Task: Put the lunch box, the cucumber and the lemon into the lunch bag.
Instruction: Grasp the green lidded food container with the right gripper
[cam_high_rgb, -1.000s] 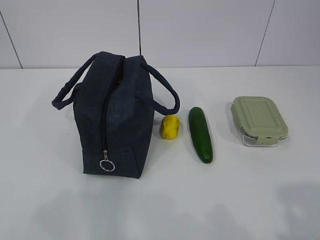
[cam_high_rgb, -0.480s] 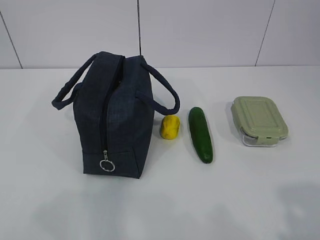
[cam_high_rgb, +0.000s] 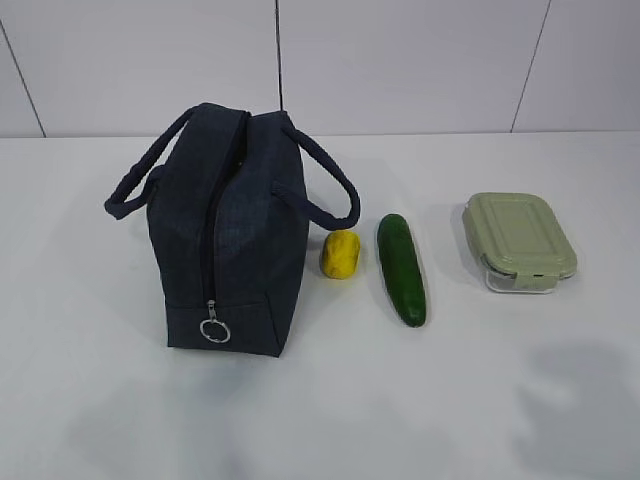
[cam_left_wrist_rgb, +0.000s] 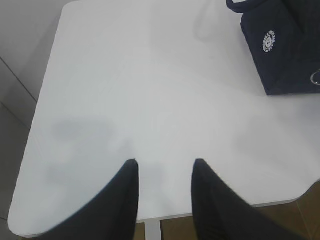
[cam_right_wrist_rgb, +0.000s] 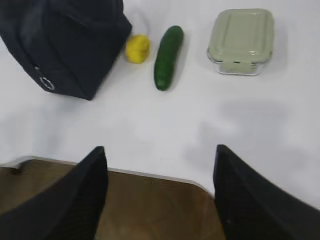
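Note:
The navy lunch bag stands upright at the left of the white table, zipper shut, ring pull at the bottom. The lemon lies right beside it, then the cucumber, then the lunch box with its sage-green lid on. Neither gripper shows in the exterior view. My left gripper is open and empty above the table's near left corner, the bag far off to its upper right. My right gripper is open and empty above the table's front edge, with the bag, lemon, cucumber and lunch box ahead of it.
The white table ends at a grey panelled wall behind. Its front edge drops to a brown floor.
A shadow has grown on the table at the lower right of the exterior view. The bag, lemon, cucumber and lunch box have not moved.

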